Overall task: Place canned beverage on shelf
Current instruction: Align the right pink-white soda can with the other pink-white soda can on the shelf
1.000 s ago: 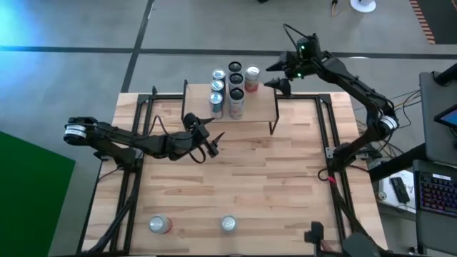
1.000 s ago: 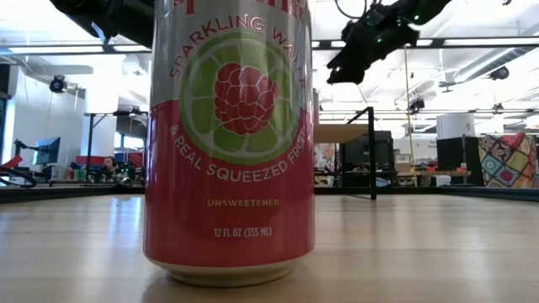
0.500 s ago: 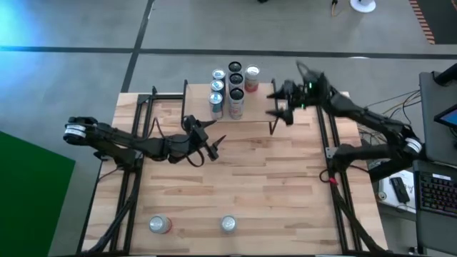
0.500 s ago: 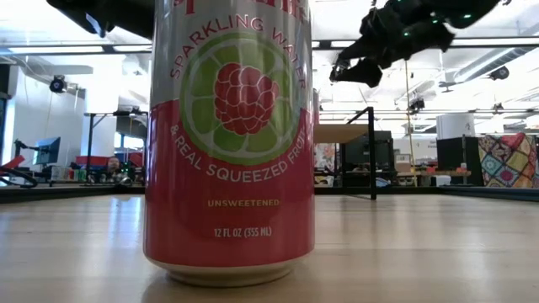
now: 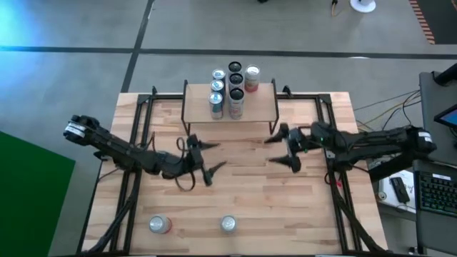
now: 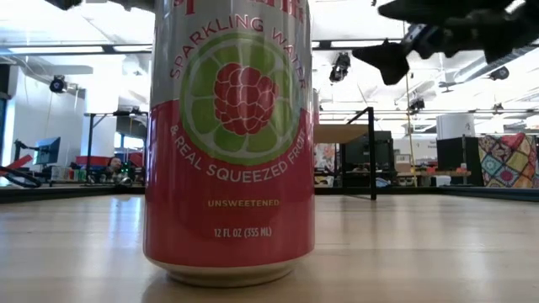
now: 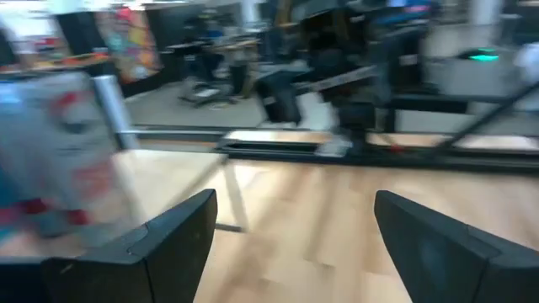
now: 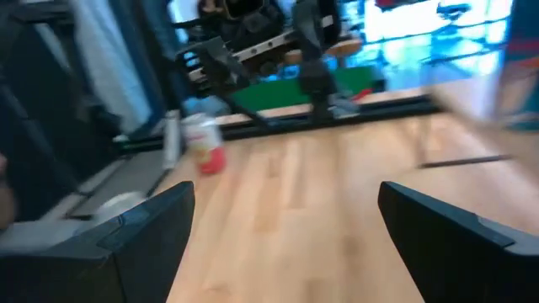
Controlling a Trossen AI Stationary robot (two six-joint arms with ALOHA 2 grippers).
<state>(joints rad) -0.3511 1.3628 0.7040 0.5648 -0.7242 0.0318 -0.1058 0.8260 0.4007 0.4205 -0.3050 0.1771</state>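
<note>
Bench (image 5: pixel 243 193): light butcher-block wooden top on a black metal frame, seen whole from above.

Shelf (image 5: pixel 260 107): low riser with a light wood plank top and thin black wire legs, standing at the far edge of the bench, centred.

Cans on the shelf: seven upright, in a cluster on its left and middle part.
- Blue-and-silver can (image 5: pixel 218 75), back left.
- Dark-topped can (image 5: pixel 235 69), back centre.
- Red-and-white can (image 5: pixel 251 77), back right.
- Four more cans in front of these; the nearer pair comprises a silver can (image 5: pixel 216 104) and a patterned can (image 5: pixel 235 105) at the shelf's front edge.

Cans off the shelf: two upright near the bench's front edge.
- Pink-sided can (image 5: pixel 158 225), front left.
- Silver-topped can (image 5: pixel 228 224), front centre, well apart from the first.
- One of them, a pink and silver sparkling-water can with a raspberry-and-lime label (image 6: pixel 229 143), fills the low view; which of the two cannot be told.

Left gripper (image 5: pixel 211 158): over the bench's middle-left, in front of the shelf, fingers spread wide with nothing between them; bare wood shows in the gap in the left wrist view (image 7: pixel 290 244).

Right gripper (image 5: pixel 280 151): over the bench's middle-right, in front of the shelf's right end, fingers likewise wide apart and empty; it shows high up in the low view (image 6: pixel 396 59).

Both grippers stand clear of every can.
</note>
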